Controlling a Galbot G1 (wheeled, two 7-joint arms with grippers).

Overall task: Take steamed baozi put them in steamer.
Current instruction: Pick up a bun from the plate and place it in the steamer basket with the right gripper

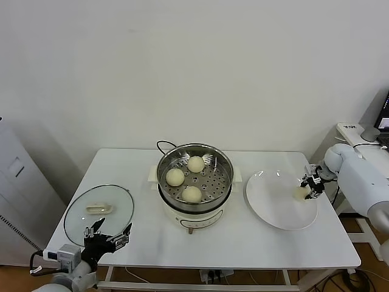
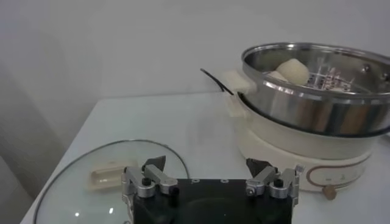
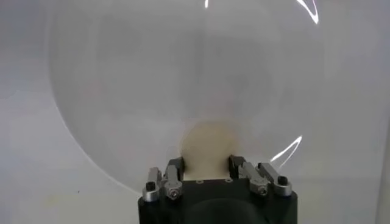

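Right gripper (image 1: pixel 308 184) at the last baozi (image 1: pixel 301 193) on the plate (image 1: pixel 273 210), right of the steamer (image 1: pixel 196 174).
Its fingers pinch the bun; three baozi (image 1: pixel 192 193) lie inside the steamer; left gripper (image 1: pixel 108 233) spread, front-left of it.

Head cam overhead; wrist cams close.

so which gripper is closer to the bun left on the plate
Right. The right gripper is closed around that baozi; the left gripper hangs open by the glass lid.
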